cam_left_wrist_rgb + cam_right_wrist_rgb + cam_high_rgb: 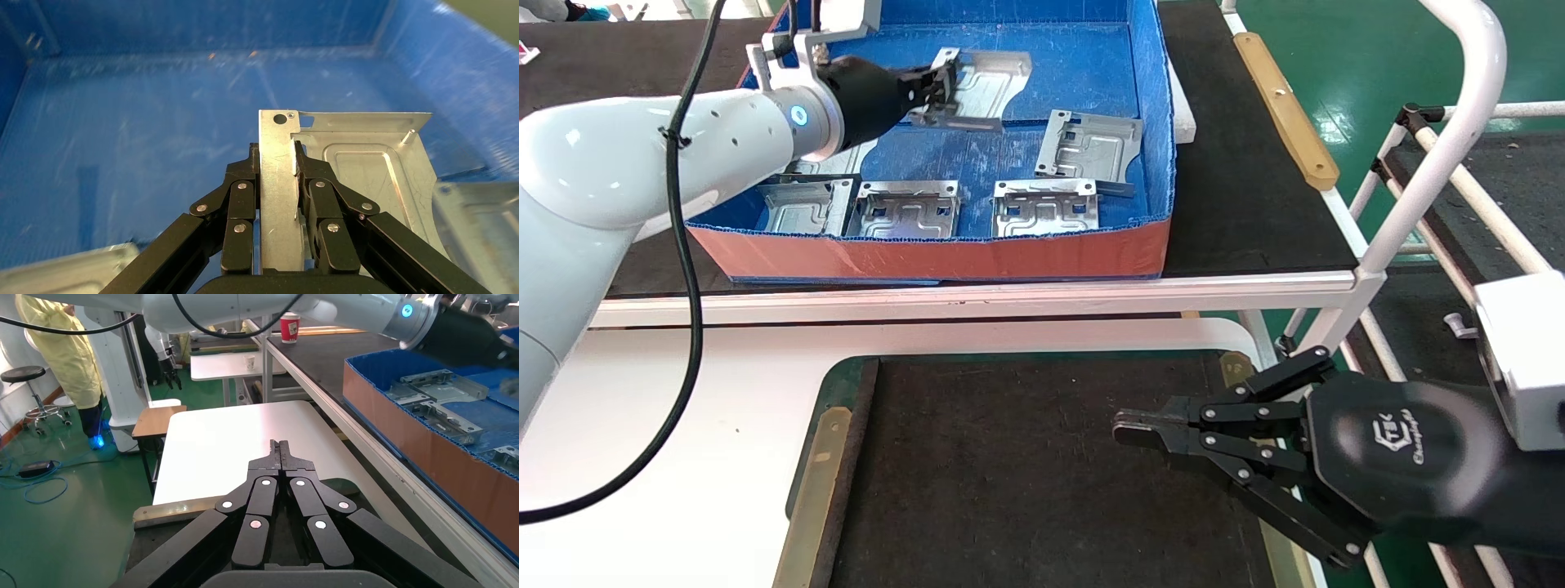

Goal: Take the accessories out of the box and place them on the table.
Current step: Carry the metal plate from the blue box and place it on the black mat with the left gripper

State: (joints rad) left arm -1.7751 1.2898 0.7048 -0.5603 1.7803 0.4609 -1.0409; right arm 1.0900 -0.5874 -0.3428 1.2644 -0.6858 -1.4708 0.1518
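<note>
Left gripper [940, 86] clamped on a bracket [985, 86] flange, upper centre, inside the box [928, 253]. Right gripper [1128, 429] closed, empty, lower right over counter [1026, 465].

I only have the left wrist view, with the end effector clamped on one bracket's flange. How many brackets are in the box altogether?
Observer: Six in the box, counting the held bracket.
Operator: Where's my bracket sitting?
Observer: Near the box's far wall; the left end effector grips its left edge.
Operator: And the right arm?
Observer: The right end effector is shut, empty, over the table mat's right side.
</note>
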